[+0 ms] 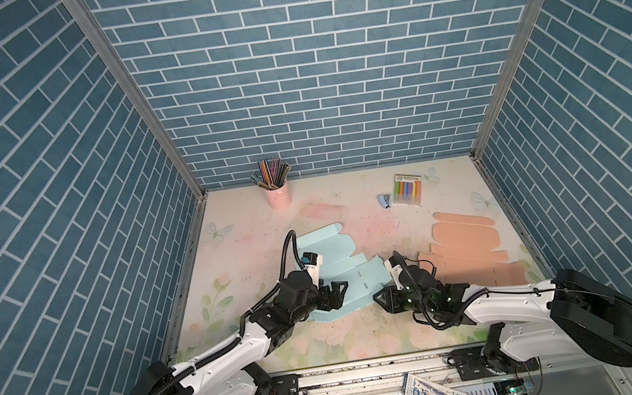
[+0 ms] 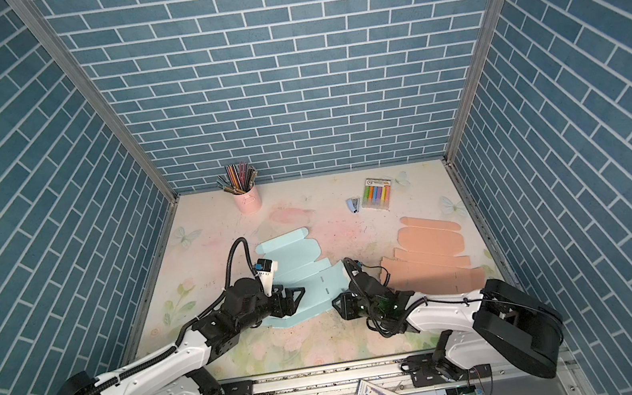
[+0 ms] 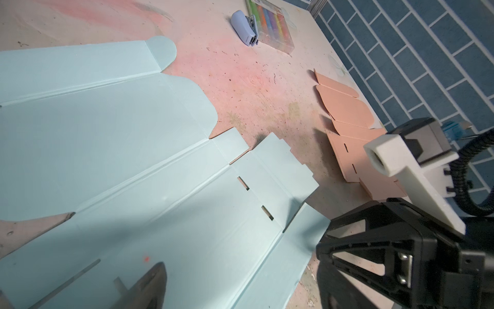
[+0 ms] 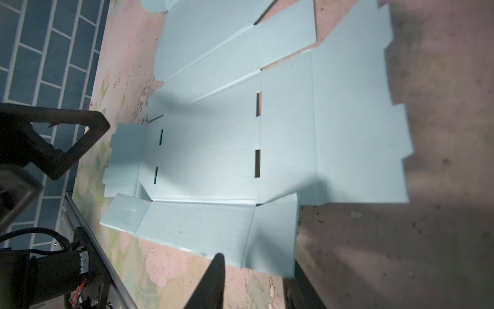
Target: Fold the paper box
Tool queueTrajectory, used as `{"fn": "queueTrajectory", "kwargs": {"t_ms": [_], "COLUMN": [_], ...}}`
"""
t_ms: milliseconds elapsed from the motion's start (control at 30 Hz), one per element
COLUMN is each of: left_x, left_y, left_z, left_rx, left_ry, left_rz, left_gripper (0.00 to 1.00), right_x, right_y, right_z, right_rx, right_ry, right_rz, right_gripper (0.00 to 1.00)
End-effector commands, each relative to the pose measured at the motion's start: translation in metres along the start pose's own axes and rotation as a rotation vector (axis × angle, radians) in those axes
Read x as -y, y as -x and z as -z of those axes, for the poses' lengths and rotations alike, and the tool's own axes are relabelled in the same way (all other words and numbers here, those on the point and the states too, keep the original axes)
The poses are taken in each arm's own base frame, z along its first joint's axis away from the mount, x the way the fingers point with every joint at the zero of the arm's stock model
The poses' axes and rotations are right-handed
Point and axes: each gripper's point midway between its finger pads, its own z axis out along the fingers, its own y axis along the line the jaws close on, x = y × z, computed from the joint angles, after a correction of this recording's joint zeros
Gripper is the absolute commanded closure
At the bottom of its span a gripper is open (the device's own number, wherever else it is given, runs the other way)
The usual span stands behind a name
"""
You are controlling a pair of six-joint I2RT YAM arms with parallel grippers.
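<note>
**Blue blank: first flap addressed, no fold made**

The blue box blank (image 1: 353,281) lies flat, unfolded, on the desk (image 1: 327,348), midway between the side edges and nearer the front edge. The left end effector (image 1: 334,296) is held released, jaws wide, over the blank's left part. The right end effector (image 1: 381,300) is set at the near right corner flap (image 4: 270,235). Its jaws stand partly drawn in on either side of the flap's edge, and whether a grasp is made cannot be told.

Step judged: first fold, barely begun. Next, a firm pinch is called for, then the flap raised about its crease while the base panel is pressed down.
</note>
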Motion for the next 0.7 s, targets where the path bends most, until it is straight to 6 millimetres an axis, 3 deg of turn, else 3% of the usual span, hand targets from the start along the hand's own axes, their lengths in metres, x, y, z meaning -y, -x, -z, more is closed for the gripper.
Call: {"fn": "queueTrajectory", "kwargs": {"t_ms": [0,400,667], "left_x": [-0.003,-0.002,-0.001], "left_y": [0.001,0.009,0.017], "left_z": [0.004,0.008,0.011], "left_rx": [0.019,0.036,0.048], "left_ry": [0.018,0.032,0.049], "left_rz": [-0.006,-0.018,-0.033], "left_gripper": [0.12,0.12,0.12], "right_x": [-0.010,-0.005,0.019], "right_y": [0.011,0.017,0.023], "right_z": [0.000,-0.003,0.000], "right_rx": [0.035,0.035,-0.011], "right_ry": [0.026,-0.040,-0.113], "right_rz": [-0.013,0.034,0.065], "right_gripper": [0.70,0.83,0.89]}}
